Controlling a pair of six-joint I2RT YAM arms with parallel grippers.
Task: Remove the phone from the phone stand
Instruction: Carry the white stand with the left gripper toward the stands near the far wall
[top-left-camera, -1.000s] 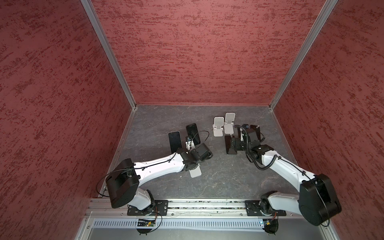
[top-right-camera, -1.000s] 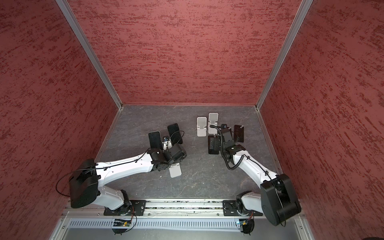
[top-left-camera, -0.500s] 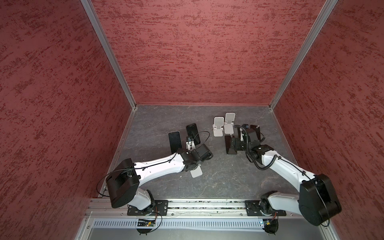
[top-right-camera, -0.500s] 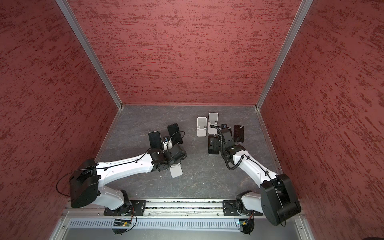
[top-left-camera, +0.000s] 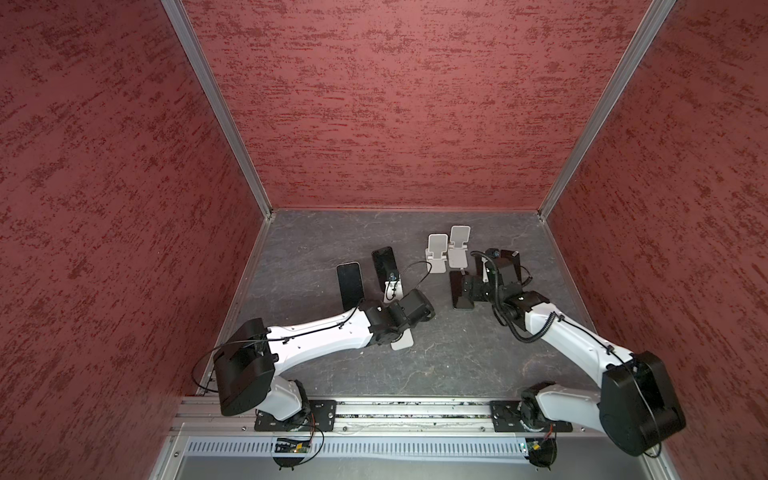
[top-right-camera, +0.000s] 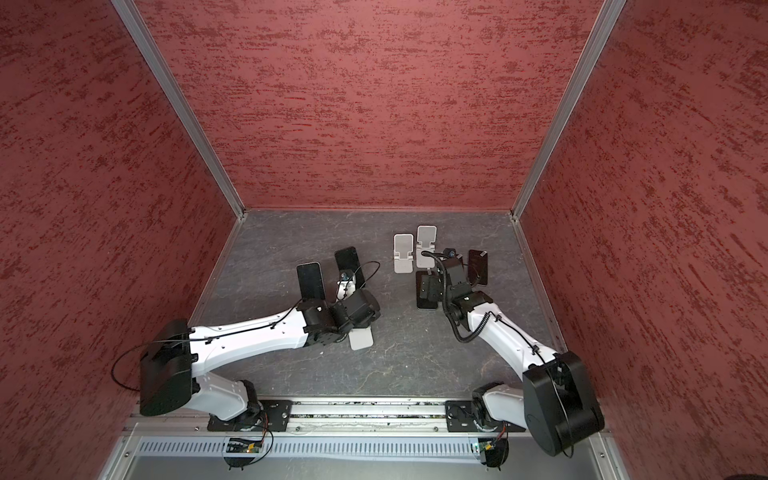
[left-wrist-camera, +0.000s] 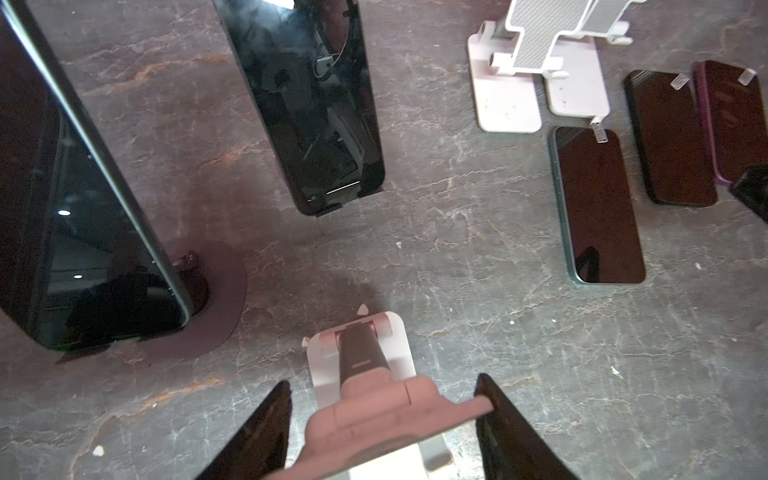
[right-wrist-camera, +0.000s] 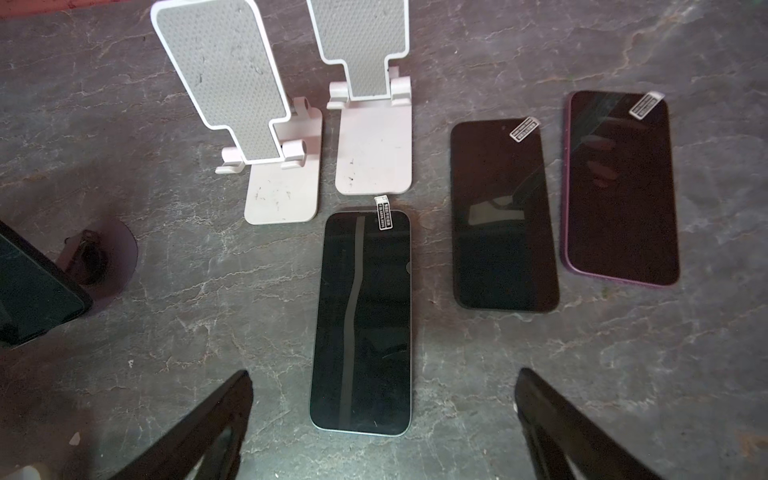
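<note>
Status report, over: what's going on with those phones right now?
Left end effector shut on empty pale stand. Right end effector open above flat phone. Phone and second phone upright on dark stands. Nothing blocking them.

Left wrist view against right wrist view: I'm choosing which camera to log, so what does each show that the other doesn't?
Only the left wrist view: the left gripper shut on a pink stand, and two propped phones almost whole. Only the right wrist view: the right gripper open over the nearest of the flat phones, and the full back plates of the empty stands. Both: the two empty stands and three flat phones; the right wrist view also catches a corner of one of the propped phones.
</note>
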